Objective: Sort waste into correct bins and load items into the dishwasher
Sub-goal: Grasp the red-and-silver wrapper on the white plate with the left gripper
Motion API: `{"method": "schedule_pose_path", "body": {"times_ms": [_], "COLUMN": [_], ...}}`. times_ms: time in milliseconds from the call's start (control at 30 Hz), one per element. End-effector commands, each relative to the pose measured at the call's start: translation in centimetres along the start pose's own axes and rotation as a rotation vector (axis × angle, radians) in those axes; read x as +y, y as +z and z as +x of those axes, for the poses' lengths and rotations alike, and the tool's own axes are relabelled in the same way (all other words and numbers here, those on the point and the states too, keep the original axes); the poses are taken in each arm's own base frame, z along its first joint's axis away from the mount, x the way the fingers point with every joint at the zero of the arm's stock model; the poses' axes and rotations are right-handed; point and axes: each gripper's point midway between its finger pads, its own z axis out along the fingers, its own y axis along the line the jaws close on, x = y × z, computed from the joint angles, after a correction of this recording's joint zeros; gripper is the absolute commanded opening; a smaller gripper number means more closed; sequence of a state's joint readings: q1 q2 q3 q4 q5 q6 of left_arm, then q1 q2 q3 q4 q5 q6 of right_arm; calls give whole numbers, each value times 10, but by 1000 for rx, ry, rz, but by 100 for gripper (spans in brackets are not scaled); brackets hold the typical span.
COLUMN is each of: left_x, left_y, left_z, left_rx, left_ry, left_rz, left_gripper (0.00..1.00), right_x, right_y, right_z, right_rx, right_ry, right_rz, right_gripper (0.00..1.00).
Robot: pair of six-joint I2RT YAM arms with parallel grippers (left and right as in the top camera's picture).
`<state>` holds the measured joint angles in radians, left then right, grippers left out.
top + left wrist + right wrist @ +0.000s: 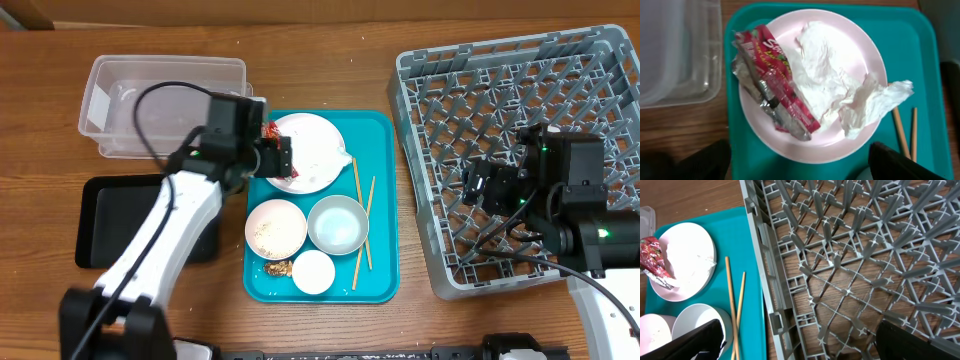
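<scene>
The left gripper (278,160) hangs over the left edge of the plate (860,45). Its jaws are spread wide with nothing between them, and the red snack wrapper (774,87) lies directly below. The wrapper is crumpled and slants across the left half of the plate, and the white tissue (835,90) lies against it, spilling over the right rim. The step in hand looks like the waste sort, beginning with a pick of the wrapper. The next move calls for a drop straight down and a pinch on the wrapper's raised fold alone, clear of the tissue, so each goes to its own bin. The plate sits at the top of the teal tray (920,60), with two bowls (275,228), a cup (313,271), a brown food lump (277,267) and chopsticks (362,215) below it. The clear tub (170,62) stands just beside the tray on the worktop (330,60), and the black tray (110,215) lies below the tub. Which bin takes the wrapper cannot be read from here. Well to the right, the right gripper (490,185) waits over the empty dish rack (520,60), jaws apart and holding nothing.
</scene>
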<state>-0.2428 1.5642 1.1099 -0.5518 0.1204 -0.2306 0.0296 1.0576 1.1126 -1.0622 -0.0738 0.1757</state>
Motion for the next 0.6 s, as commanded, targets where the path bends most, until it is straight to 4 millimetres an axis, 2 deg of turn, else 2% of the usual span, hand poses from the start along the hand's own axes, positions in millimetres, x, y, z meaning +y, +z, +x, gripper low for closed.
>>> {"method": "schedule_pose_path", "body": {"times_ms": [0,100,167,233,333,433,567], "left_x": [-5,-2,0,2,3,1,-5], "left_y": [31,60,73,82,87,84,67], "left_z": [3,12,15,17,19,14,-4], "left_rx": [40,78,87,94,97,83,40], "left_ry": [4,4,3,2,2,4,9], "left_rz": [5,-1,-4,-5,-5,-2,8], "left_gripper": [88,87,84,78,37,6,4], "right_x": [3,3,3,3,3,2,2], "right_y": [-8,-8,-8,-8,-8,-8,-8], "right_z": [-10,-10,-10,-10,-9,-8,-8], "right_rx": [-38,-38,-38,-37,-35,-31,-31], "right_ry": [-4,-5,-5,-5,-4,-4,-4], "right_rz": [-5,-5,-5,-5,-4,-3,-3], "right_gripper": [100,100,100,100,100,100,100]}}
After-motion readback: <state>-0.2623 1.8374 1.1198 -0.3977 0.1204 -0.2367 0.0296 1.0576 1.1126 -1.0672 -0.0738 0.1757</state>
